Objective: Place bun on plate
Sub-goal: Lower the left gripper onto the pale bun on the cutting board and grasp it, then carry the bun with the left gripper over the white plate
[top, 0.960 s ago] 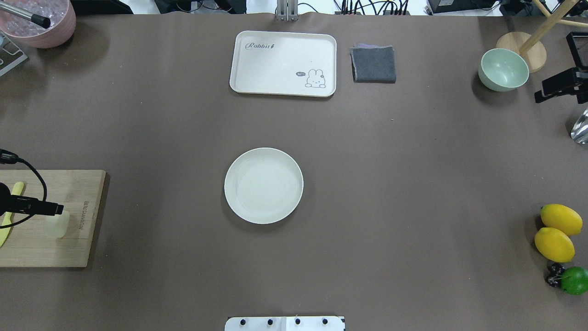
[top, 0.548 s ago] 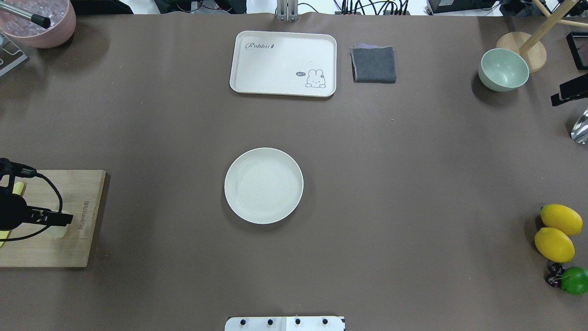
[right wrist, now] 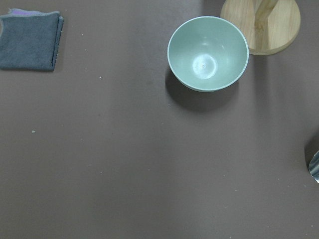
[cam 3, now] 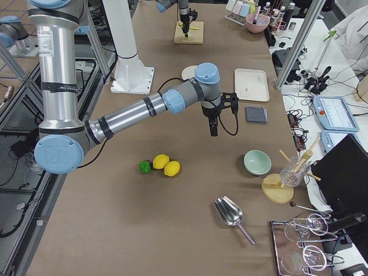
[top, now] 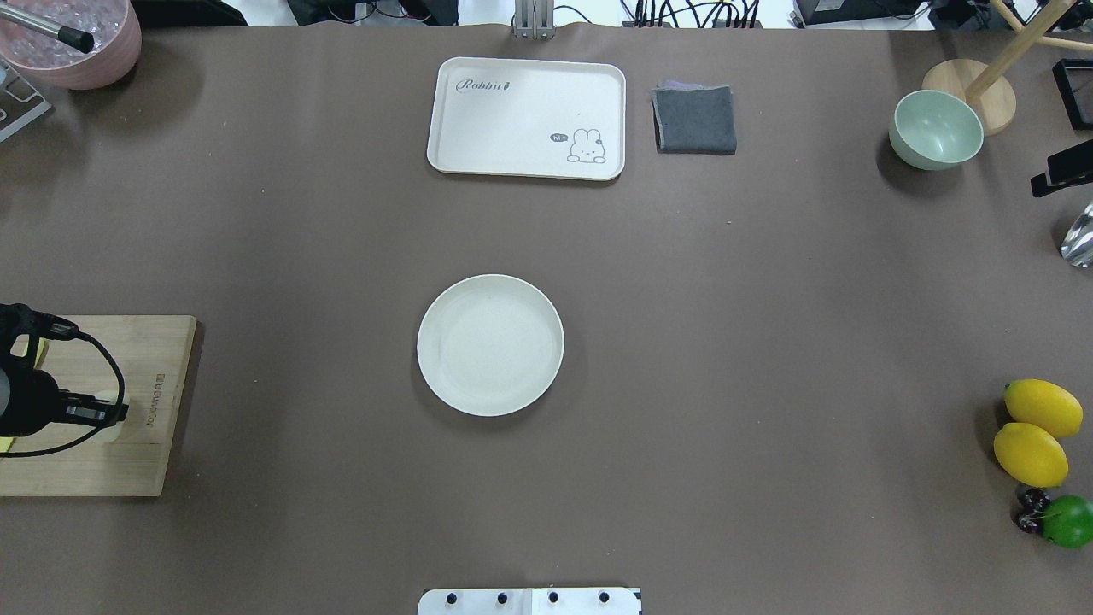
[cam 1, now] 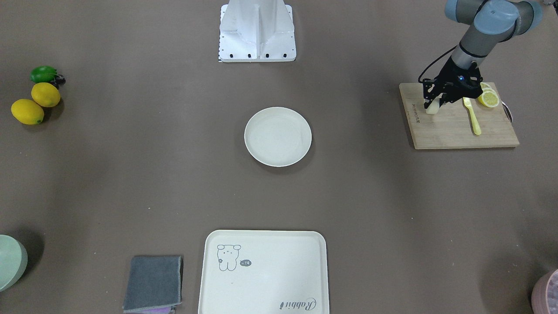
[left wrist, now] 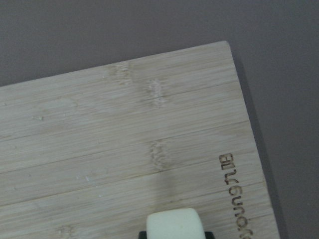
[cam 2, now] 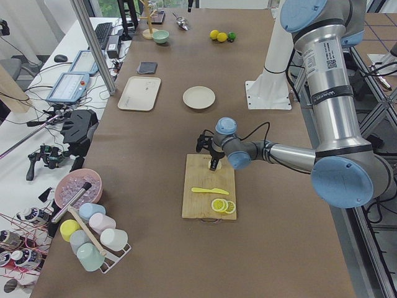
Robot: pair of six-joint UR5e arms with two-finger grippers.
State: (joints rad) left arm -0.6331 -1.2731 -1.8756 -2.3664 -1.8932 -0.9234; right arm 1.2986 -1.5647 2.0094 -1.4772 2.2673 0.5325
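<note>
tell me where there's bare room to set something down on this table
The plate is empty, and bare tabletop rings it: wide strips run between it and the cutting board, toward the lemons, and up to the tray. Crowded: the cutting board, carrying the bun under the left gripper, a knife and lemon slices.

At mid desk (top: 751, 342), plate (top: 490, 345); far beyond it, tray (top: 526, 118), cloth (top: 695, 120) just right. At left edge, bun (cam 1: 431, 108) on cutting board (top: 158, 367); at right edge, lemons (top: 1031, 454).
</note>
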